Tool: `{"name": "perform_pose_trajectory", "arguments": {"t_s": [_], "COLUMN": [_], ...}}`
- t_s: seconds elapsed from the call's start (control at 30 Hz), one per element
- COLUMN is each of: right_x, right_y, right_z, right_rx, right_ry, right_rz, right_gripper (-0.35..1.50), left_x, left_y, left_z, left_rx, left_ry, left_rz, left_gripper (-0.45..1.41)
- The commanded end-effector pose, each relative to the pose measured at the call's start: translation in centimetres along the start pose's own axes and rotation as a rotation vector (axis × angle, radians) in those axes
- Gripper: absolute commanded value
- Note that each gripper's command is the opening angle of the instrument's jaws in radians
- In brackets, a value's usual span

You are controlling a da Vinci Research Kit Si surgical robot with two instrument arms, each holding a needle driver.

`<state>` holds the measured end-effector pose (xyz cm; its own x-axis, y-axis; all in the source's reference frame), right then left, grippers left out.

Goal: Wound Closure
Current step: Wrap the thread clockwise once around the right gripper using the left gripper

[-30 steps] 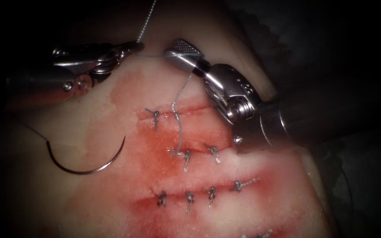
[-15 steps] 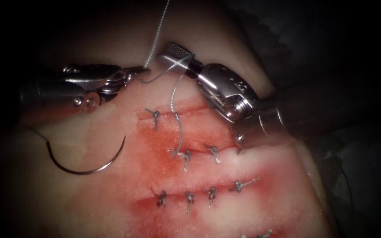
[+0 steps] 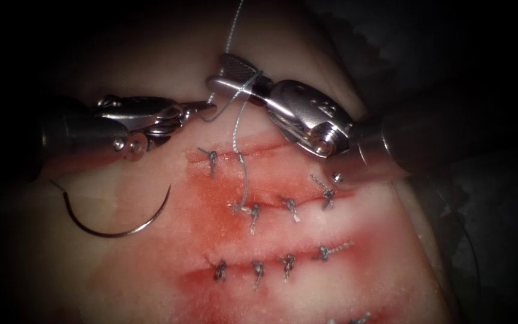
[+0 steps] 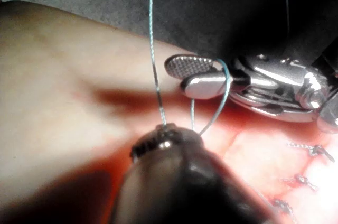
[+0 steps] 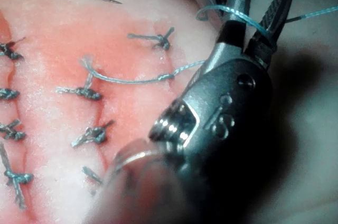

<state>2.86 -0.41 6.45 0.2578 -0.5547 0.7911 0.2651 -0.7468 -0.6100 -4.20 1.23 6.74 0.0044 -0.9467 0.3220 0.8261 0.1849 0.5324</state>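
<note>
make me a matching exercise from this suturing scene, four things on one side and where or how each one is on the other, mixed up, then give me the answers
Things
1. needle
2. left claw
3. right claw
4. thread

States
A. open, with thread looped around both jaws
B. lying free on the tissue, left of the cuts
C. runs up from a stitch in the cut to the two tools
D. shut on the thread

Pairs: 1-B, 2-D, 3-A, 4-C
</note>
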Motion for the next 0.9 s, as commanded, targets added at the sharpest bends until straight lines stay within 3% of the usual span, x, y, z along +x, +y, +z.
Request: {"name": "perform_pose_trajectory", "arguments": {"t_s": [0.03, 0.1, 0.37, 0.63, 0.8, 0.9], "right_x": [0.07, 0.06, 0.04, -0.04, -0.1, -0.05], "right_y": [0.03, 0.03, 0.04, 0.07, 0.07, 0.11], "right_z": [0.1, 0.11, 0.1, 0.0, 0.0, 0.0], "right_rx": [-0.015, -0.033, -0.127, -0.386, -0.502, -0.602], "right_ry": [-0.008, -0.014, -0.027, -0.061, 0.005, 0.096], "right_rz": [0.01, 0.021, 0.043, 0.08, 0.0, -0.028], "right_gripper": [-0.23, -0.35, -0.35, -0.35, -0.35, -0.35], "left_x": [-0.04, -0.04, -0.1, -0.15, -0.15, -0.15], "left_y": [-0.01, 0.0, 0.06, 0.04, -0.15, -0.23], "left_z": [0.09, 0.12, 0.22, 0.3, 0.28, 0.27], "left_rx": [0.004, 0.005, 0.026, 0.117, 0.156, 0.182], "left_ry": [-0.005, -0.005, -0.009, -0.061, -0.058, -0.065], "left_rz": [0.004, 0.006, 0.018, 0.08, 0.105, 0.116], "left_gripper": [-0.45, -0.45, -0.45, -0.45, -0.45, -0.45]}}
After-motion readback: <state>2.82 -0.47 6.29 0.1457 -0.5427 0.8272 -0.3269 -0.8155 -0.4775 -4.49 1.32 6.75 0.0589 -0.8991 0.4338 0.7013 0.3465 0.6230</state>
